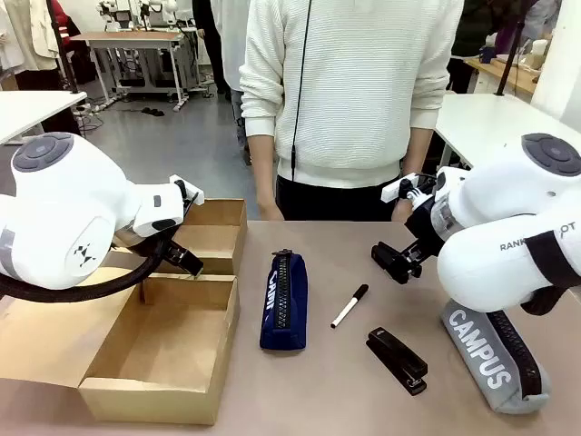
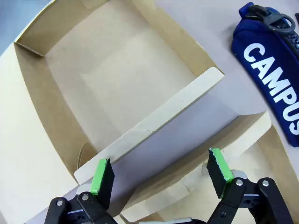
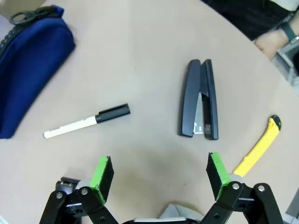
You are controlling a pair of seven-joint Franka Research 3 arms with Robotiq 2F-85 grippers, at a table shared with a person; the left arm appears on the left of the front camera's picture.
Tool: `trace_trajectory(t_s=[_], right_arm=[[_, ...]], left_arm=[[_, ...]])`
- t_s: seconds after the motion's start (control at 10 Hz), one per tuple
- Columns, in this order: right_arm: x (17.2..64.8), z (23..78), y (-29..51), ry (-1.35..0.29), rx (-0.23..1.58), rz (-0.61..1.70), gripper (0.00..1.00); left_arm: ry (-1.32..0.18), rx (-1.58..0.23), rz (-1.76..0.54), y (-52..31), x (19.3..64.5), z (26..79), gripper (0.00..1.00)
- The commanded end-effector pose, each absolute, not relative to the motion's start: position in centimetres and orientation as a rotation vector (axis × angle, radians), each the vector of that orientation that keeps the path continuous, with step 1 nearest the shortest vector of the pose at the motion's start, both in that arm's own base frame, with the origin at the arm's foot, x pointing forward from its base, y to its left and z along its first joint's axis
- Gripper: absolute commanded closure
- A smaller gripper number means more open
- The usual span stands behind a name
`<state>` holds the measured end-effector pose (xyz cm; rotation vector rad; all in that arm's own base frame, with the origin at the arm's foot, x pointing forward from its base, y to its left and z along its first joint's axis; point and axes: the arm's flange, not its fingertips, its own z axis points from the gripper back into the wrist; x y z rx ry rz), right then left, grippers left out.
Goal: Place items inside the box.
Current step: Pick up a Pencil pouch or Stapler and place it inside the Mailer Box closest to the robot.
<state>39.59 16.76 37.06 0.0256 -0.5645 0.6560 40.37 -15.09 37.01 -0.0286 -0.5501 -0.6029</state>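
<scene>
Left gripper [image 2: 161, 175] hangs spread wide over the box [image 1: 154, 400], gripping nothing. Right gripper [image 3: 160, 171] is spread too, above the pen [image 3: 86, 122] and stapler [image 3: 200, 99]. The navy pencil case [image 1: 283, 300] and grey pencil case [image 1: 490, 359] lie on the table [image 1: 318, 391], outside the box.

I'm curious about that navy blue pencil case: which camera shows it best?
The front view: the navy blue pencil case lies whole, zip up, beside the box. The left wrist view shows one end with white CAMPUS lettering; the right wrist view, an end with the zip pull.
</scene>
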Motion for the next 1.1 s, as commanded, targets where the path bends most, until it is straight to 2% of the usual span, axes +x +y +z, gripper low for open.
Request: trace_trajectory(t_s=[0.0, 1.0], right_arm=[[39.59, 37.06, 16.76, -0.565, 0.026, 0.656, 0.00], [39.59, 37.06, 16.76, -0.565, 0.026, 0.656, 0.00]], left_arm=[[-0.550, -0.029, -0.603, -15.09, 40.37, 37.01, 0.00], [-0.550, -0.029, -0.603, -15.09, 40.37, 37.01, 0.00]])
